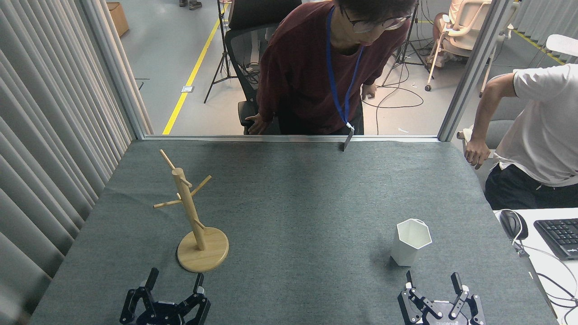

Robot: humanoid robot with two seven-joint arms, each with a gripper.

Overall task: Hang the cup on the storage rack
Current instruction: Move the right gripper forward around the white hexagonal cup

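Right of the rack (197, 215), well apart, stands the cup (410, 242). Both pincers, left (174, 280) and right (433, 280), gape empty. A clumsy grab could tip the cup.

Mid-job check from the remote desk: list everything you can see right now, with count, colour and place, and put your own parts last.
cup: 1, white, upright on the table's right side, just beyond the right pincer
storage rack: 1, light wood, upright on the table's left side, beyond the left pincer
table: 1, grey-green cloth cover, fills the middle of the view
curtain: 1, pale grey, along the left edge
mouse: 1, black, on the white desk at right
keyboard: 1, black, far right edge
person in maroon top: 1, leaning in beyond the table's far edge
person in white shirt: 1, right edge
left pincer: 1, black, bottom left, open, empty
right pincer: 1, black, bottom right, open, empty
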